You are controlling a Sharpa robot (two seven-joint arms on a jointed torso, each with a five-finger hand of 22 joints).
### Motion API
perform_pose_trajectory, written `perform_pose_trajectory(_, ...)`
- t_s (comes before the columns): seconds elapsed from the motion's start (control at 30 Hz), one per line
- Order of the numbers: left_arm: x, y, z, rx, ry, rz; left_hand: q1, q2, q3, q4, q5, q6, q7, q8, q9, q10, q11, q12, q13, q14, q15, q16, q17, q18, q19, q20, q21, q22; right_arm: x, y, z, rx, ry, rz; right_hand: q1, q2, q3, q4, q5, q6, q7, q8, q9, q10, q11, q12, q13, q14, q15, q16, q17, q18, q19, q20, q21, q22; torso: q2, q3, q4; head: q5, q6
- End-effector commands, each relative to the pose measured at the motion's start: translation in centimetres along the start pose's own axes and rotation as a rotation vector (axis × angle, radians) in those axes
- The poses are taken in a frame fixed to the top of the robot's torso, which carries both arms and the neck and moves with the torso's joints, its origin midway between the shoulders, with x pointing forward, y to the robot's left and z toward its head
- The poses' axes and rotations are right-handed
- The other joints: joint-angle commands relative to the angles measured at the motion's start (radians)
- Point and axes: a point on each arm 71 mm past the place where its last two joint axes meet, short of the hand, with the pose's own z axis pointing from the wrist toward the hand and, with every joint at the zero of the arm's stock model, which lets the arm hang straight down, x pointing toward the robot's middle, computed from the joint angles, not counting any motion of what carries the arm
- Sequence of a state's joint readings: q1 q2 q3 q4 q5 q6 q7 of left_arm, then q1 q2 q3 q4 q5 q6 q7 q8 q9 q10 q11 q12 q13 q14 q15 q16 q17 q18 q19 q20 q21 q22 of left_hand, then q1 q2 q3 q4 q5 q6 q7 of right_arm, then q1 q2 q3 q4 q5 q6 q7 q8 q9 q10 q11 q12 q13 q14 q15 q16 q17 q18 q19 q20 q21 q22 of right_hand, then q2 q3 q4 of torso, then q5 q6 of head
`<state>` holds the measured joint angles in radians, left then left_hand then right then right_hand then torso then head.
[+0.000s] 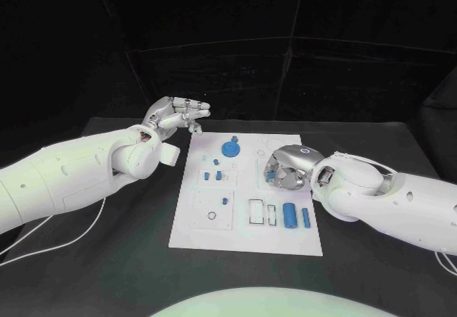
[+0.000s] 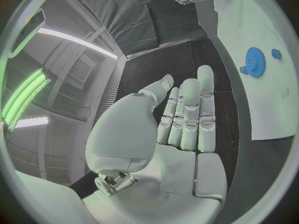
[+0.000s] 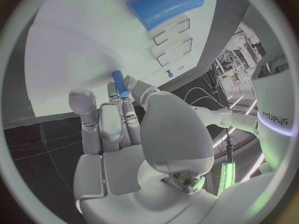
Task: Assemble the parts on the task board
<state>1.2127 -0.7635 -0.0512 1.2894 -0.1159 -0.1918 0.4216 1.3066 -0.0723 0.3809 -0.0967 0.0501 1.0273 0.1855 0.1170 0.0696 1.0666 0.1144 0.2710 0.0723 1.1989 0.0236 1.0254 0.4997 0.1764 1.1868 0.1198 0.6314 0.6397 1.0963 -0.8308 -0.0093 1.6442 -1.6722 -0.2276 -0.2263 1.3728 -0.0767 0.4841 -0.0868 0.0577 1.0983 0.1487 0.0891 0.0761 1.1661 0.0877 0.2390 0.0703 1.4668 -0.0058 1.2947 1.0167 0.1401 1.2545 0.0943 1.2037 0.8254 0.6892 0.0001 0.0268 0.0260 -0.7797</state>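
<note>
Right hand [image 1: 286, 170], silver and many-fingered, hangs low over the right half of the flat white task board [image 1: 195, 231], and its fingertips [image 3: 124, 95] pinch a small blue cylindrical peg [image 3: 119, 81], tip aimed at the board. Beside it, toward the near edge, a larger blue cylinder [image 1: 288, 215] and a slimmer blue pin [image 1: 306, 218] lie by some outlined rectangular slots [image 1: 257, 211]. Farther back stands a blue toothed gear [image 1: 230, 147] on its post. Left hand [image 1: 174, 116] is raised off the board's far left corner, fingers loosely apart with nothing in them.

My guess is an insertion is still to come: the peg needs lining up squarely over its hole, which the hand hides, then pressing straight down.
</note>
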Motion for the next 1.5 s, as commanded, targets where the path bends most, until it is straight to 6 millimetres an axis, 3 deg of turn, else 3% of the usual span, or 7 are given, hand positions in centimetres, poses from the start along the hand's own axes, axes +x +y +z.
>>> perform_pose_trajectory(0.03, 0.1, -0.1, 0.1, 0.003, 0.01, -0.008, -0.008, 0.003, -0.005, 0.001, 0.0, -0.009, 0.001, 0.003, -0.001, -0.007, -0.002, 0.002, -0.001, -0.008, 0.001, -0.004, -0.001, 0.006, -0.001, 0.003, -0.004, -0.001, -0.6, 0.3, -0.1, -0.019, -0.066, 0.004, 0.028, 0.013, 0.021, -0.008, -0.005, 0.023, -0.008, 0.012, 0.003, 0.052, -0.027, 0.02, 0.013, 0.017, -0.015, 0.01, 0.013, -0.008, 0.016, -0.005, 0.014, 0.022, 0.0, -0.0002, 0.0002, 0.0, -0.001)
perform_pose_trajectory(0.47, 0.0, 0.0, 0.0, 0.0, 0.007, -0.007, -0.008, 0.005, -0.005, 0.002, 0.0, -0.009, 0.001, 0.004, 0.0, -0.008, -0.002, 0.003, -0.001, -0.008, 0.002, -0.004, -0.002, 0.006, -0.001, 0.003, -0.005, -0.002, -1.6, 2.3, -1.3, -0.104, -0.155, 0.061, 0.034, 0.005, 0.05, -0.024, -0.005, 0.028, -0.009, 0.008, 0.0, 0.064, -0.03, 0.024, 0.023, 0.019, -0.019, 0.017, 0.02, -0.011, 0.023, -0.014, 0.027, 0.041, 0.0, -0.0005, -0.0007, 0.005, -0.001)
perform_pose_trajectory(0.77, 0.3, 0.0, 0.1, 0.001, 0.013, -0.01, -0.008, 0.005, -0.005, 0.002, 0.0, -0.009, 0.001, 0.004, 0.0, -0.008, -0.002, 0.003, -0.001, -0.008, 0.002, -0.004, -0.002, 0.006, -0.001, 0.003, -0.005, -0.002, -1.4, 6.6, -0.3, -0.253, -0.144, 0.158, 0.033, 0.0, 0.059, -0.029, -0.005, 0.017, -0.005, -0.001, -0.005, 0.059, -0.027, 0.022, 0.026, 0.019, -0.017, 0.017, 0.019, -0.011, 0.02, -0.015, 0.027, 0.039, 0.0, -0.0012, 0.0016, 0.011, -0.006)
perform_pose_trajectory(0.97, 0.4, 0.0, 0.2, 0.002, 0.017, -0.012, -0.007, 0.006, -0.005, 0.002, 0.0, -0.01, 0.001, 0.005, 0.0, -0.009, -0.002, 0.004, -0.001, -0.009, 0.002, -0.004, -0.002, 0.006, -0.001, 0.003, -0.006, -0.002, -0.7, 9.0, 0.9, -0.32, -0.11, 0.188, 0.032, -0.003, 0.062, -0.031, -0.004, 0.011, -0.003, -0.006, -0.006, 0.055, -0.024, 0.019, 0.027, 0.018, -0.016, 0.016, 0.017, -0.011, 0.018, -0.014, 0.026, 0.035, 0.0, -0.0029, 0.0044, 0.017, -0.011)
perform_pose_trajectory(1.17, 0.5, 0.0, 0.2, 0.003, 0.018, -0.012, -0.007, 0.006, -0.005, 0.002, 0.0, -0.01, 0.001, 0.005, 0.0, -0.009, -0.002, 0.004, -0.001, -0.009, 0.002, -0.004, -0.002, 0.006, -0.001, 0.003, -0.006, -0.002, 0.8, 10.6, 2.1, -0.353, -0.049, 0.197, 0.032, -0.004, 0.064, -0.034, -0.004, 0.008, -0.001, -0.009, -0.007, 0.052, -0.023, 0.017, 0.028, 0.018, -0.015, 0.017, 0.017, -0.01, 0.017, -0.013, 0.026, 0.034, 0.0, -0.0037, 0.0006, 0.029, -0.016)
perform_pose_trajectory(1.4, 0.6, 0.0, 0.2, 0.003, 0.021, -0.013, -0.007, 0.006, -0.005, 0.002, 0.0, -0.01, 0.001, 0.005, 0.0, -0.009, -0.002, 0.004, -0.001, -0.009, 0.002, -0.004, -0.002, 0.006, -0.001, 0.003, -0.006, -0.002, 2.5, 11.5, 2.9, -0.366, 0.013, 0.184, 0.031, -0.005, 0.066, -0.036, -0.003, 0.002, 0.002, -0.013, -0.008, 0.046, -0.02, 0.014, 0.028, 0.018, -0.013, 0.017, 0.016, -0.01, 0.014, -0.011, 0.025, 0.031, 0.001, 0.0003, 0.0, 0.045, -0.026)
perform_pose_trajectory(1.5, 0.7, 0.0, 0.3, 0.003, 0.021, -0.013, -0.007, 0.006, -0.005, 0.002, 0.0, -0.01, 0.001, 0.005, 0.0, -0.009, -0.002, 0.004, -0.001, -0.009, 0.002, -0.004, -0.002, 0.006, -0.001, 0.003, -0.006, -0.002, 2.9, 11.7, 3.1, -0.367, 0.025, 0.179, 0.031, -0.005, 0.067, -0.036, -0.003, 0.001, 0.002, -0.014, -0.008, 0.046, -0.02, 0.014, 0.028, 0.018, -0.012, 0.017, 0.016, -0.01, 0.013, -0.011, 0.025, 0.03, 0.0, 0.0001, 0.0015, 0.046, -0.028)
